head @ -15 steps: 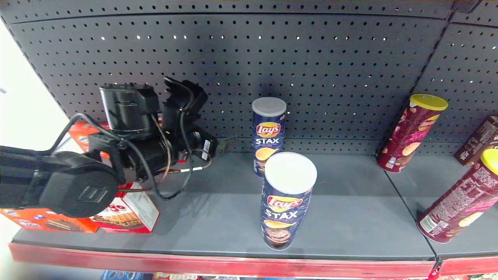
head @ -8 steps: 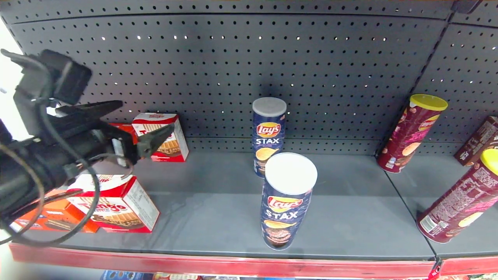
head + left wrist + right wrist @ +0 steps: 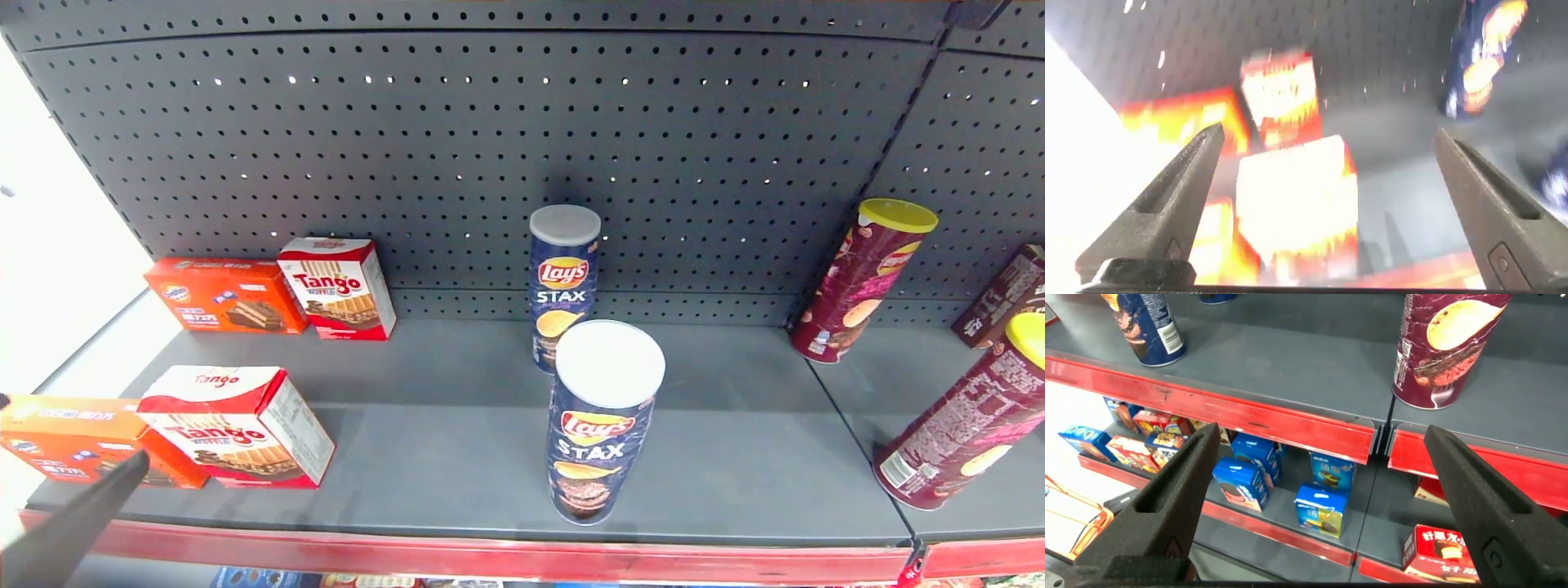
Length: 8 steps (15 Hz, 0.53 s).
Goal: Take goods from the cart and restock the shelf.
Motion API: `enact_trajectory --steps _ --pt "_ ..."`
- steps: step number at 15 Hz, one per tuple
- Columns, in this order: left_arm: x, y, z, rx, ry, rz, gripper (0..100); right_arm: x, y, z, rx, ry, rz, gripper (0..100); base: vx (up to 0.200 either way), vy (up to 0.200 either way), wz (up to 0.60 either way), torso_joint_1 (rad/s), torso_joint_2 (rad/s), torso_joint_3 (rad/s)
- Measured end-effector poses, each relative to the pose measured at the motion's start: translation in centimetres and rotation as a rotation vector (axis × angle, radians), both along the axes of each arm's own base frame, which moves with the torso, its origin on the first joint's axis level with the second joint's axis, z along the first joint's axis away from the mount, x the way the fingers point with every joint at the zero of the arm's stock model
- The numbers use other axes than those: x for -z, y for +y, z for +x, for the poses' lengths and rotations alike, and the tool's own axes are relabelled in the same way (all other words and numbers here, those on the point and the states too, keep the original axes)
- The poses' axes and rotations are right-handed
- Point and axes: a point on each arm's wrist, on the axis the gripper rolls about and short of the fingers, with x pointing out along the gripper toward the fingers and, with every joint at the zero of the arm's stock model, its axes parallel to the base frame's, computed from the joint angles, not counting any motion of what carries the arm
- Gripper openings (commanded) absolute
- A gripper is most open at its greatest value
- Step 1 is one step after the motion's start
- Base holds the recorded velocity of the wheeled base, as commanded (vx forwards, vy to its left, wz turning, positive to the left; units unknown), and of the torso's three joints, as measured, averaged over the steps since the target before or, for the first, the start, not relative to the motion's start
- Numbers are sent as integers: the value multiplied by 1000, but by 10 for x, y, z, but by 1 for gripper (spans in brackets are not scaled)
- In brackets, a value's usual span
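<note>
**Head view.** The shelf (image 3: 457, 457) carries a front wafer box (image 3: 237, 437), a back wafer box (image 3: 339, 286) and orange boxes (image 3: 224, 294) at its left end. Two blue cans (image 3: 604, 416) stand mid-shelf, one behind the other.

**Left wrist view.** The left gripper (image 3: 1327, 135), spread wide and empty, faces the front wafer box (image 3: 1298, 196) from off the front left corner.

**Right wrist view.** The right gripper (image 3: 1320, 431), also wide and empty, hangs before the red front edge (image 3: 1290, 416), below a maroon can (image 3: 1445, 343).

**Step in hand.** Probably fetching from the cart. The arm should clear the front edge squarely, lest a finger topple the front wafer box.
</note>
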Motion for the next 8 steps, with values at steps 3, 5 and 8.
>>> enact_trajectory --steps 3,5,8 --pt "26 10 -36 -18 61 0 100 0 0 0 -1 0 0 100 0 0 0 0 0 0" --pt "41 14 -50 -46 21 -6 100 0 0 0 -1 0 0 100 0 0 0 0 0 0" --pt "90 13 -55 -86 85 41 100 0 0 0 0 0 0 100 0 0 0 0 0 0"
